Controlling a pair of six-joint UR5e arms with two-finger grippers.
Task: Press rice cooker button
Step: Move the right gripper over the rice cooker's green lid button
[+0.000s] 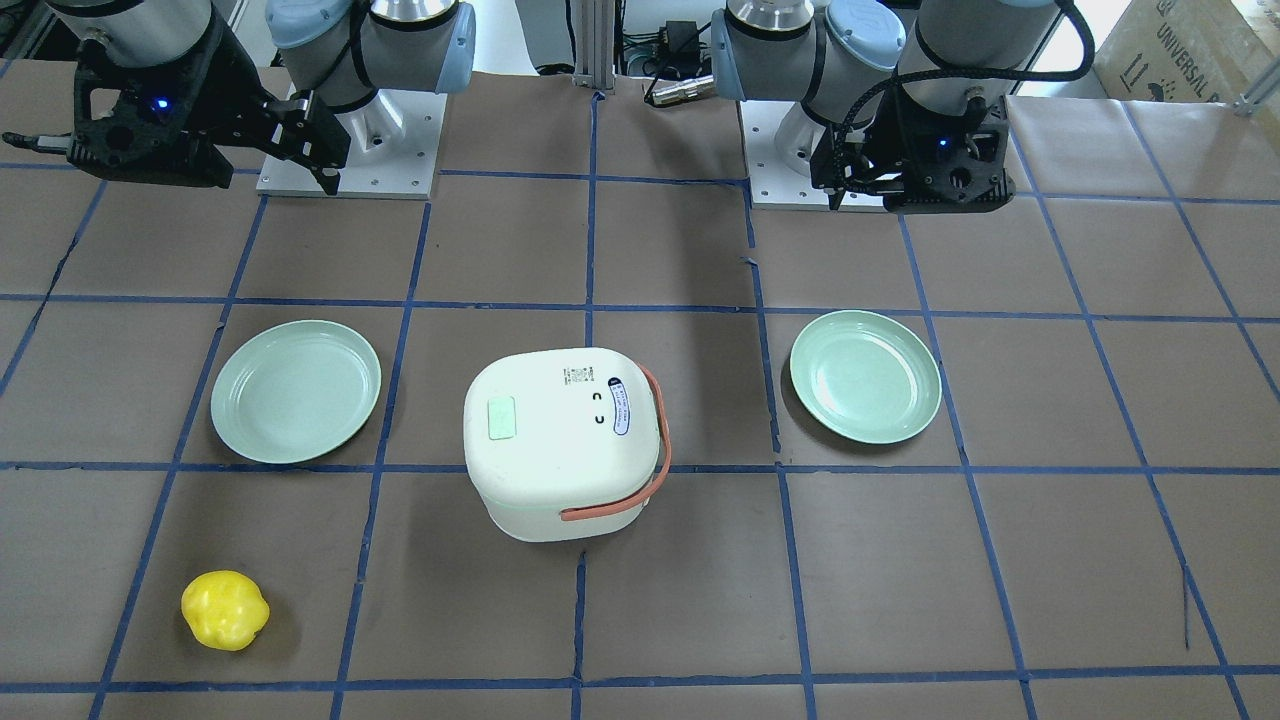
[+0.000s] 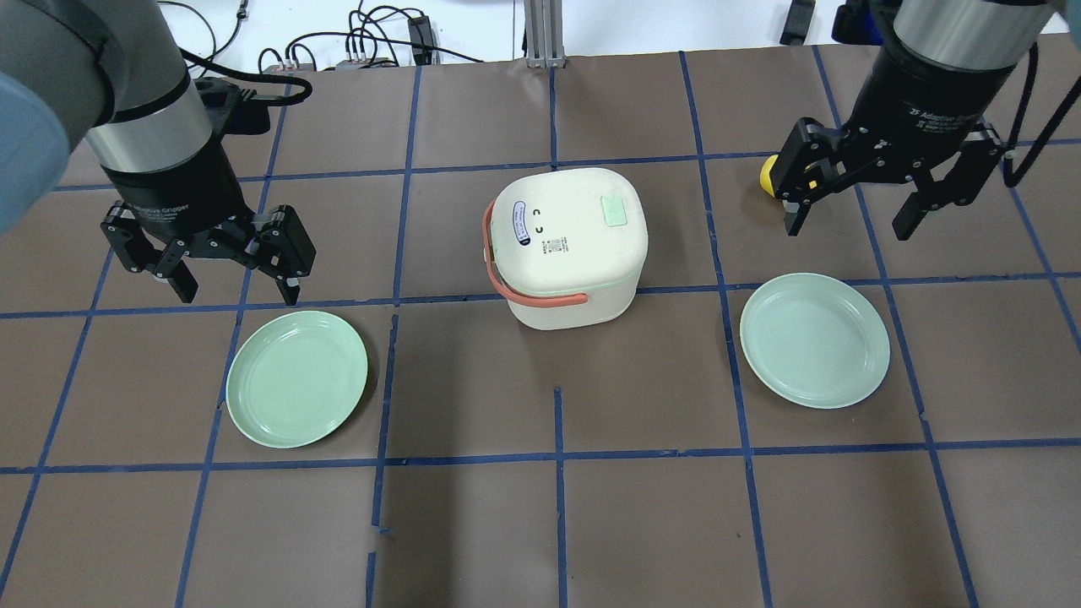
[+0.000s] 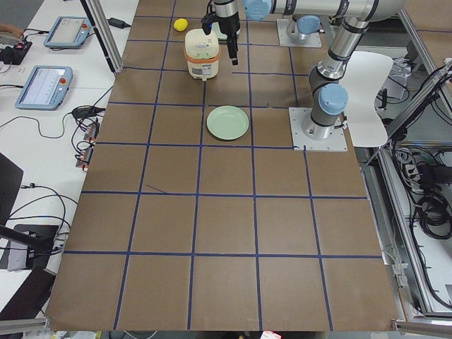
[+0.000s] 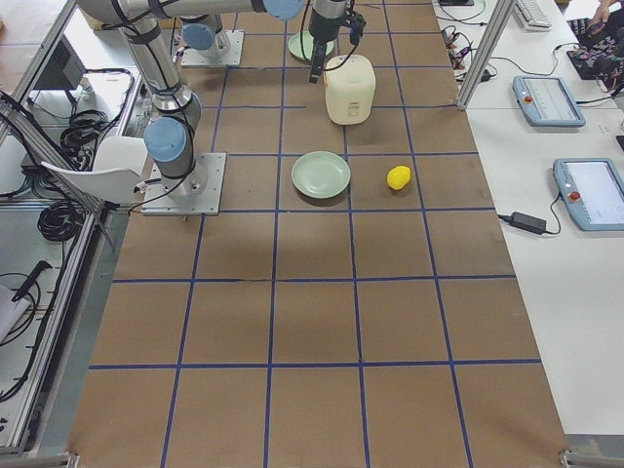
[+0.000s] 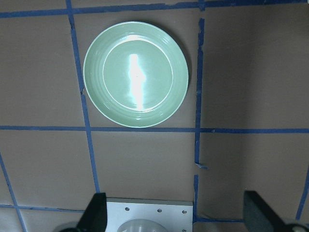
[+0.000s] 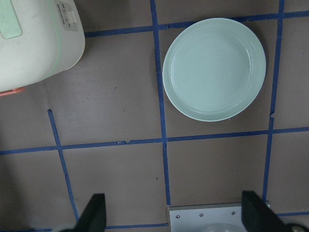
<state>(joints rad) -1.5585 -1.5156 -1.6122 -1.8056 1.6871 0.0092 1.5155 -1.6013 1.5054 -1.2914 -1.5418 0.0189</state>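
The white rice cooker (image 2: 567, 249) with an orange handle stands at the table's middle. Its pale green button (image 2: 616, 210) sits on the lid and also shows in the front view (image 1: 501, 417). The cooker's edge shows in the right wrist view (image 6: 34, 43). My left gripper (image 2: 236, 291) hangs open and empty to the cooker's left, above the table. My right gripper (image 2: 849, 224) hangs open and empty to the cooker's right. Neither touches the cooker.
A green plate (image 2: 297, 378) lies under and in front of my left gripper, another green plate (image 2: 814, 339) near my right gripper. A yellow fruit (image 1: 225, 610) lies on the far side, beyond my right gripper. Blue tape lines grid the brown table.
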